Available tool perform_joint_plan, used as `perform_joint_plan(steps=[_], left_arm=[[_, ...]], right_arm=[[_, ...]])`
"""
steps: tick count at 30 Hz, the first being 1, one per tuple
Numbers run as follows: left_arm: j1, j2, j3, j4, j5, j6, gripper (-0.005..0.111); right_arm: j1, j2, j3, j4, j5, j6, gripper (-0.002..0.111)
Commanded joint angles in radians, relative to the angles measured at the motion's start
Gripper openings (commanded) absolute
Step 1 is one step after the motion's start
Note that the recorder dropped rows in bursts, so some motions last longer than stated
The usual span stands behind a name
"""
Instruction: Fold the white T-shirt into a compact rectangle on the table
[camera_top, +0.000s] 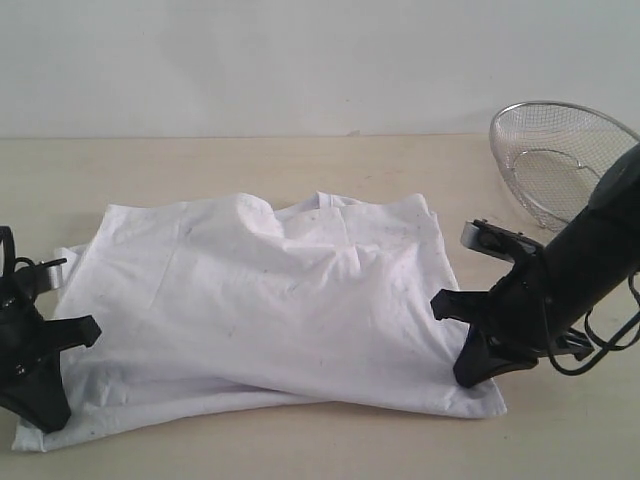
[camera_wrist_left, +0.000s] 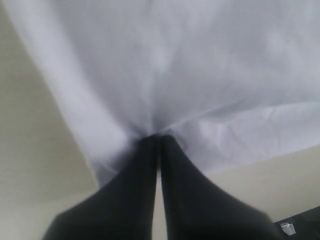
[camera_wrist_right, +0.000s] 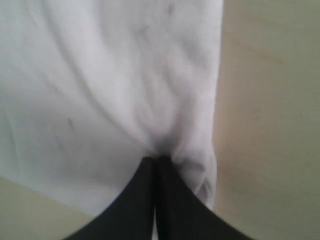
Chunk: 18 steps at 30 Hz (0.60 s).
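Note:
The white T-shirt (camera_top: 270, 310) lies folded over on the pale table (camera_top: 300, 160), plain side up, its collar toward the far edge. My left gripper (camera_top: 52, 420) is shut on the shirt's near-left corner. In the left wrist view its black fingers (camera_wrist_left: 142, 165) meet at a pinched bunch of white cloth (camera_wrist_left: 200, 75). My right gripper (camera_top: 468, 378) is shut on the shirt's near-right edge. The right wrist view shows the fingers (camera_wrist_right: 167, 185) closed together with white cloth (camera_wrist_right: 100, 90) gathered at their tips.
A silver wire-mesh basket (camera_top: 555, 160) sits at the far right of the table, just behind my right arm. A black cable (camera_top: 610, 350) loops beside that arm. Bare table shows in front of and behind the shirt.

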<state>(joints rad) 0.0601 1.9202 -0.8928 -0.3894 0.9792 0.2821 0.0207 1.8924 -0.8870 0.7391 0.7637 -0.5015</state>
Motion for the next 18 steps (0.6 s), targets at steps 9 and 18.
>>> perform_joint_plan(steps=[9, 18], left_arm=[[-0.001, 0.032, 0.015, 0.214, -0.041, -0.106, 0.004], [-0.001, 0.032, 0.002, 0.256, -0.050, -0.110, 0.004]], right_arm=[[-0.001, 0.001, 0.007, -0.196, -0.046, 0.136, 0.000], [-0.001, 0.001, 0.007, -0.241, -0.073, 0.160, 0.000]])
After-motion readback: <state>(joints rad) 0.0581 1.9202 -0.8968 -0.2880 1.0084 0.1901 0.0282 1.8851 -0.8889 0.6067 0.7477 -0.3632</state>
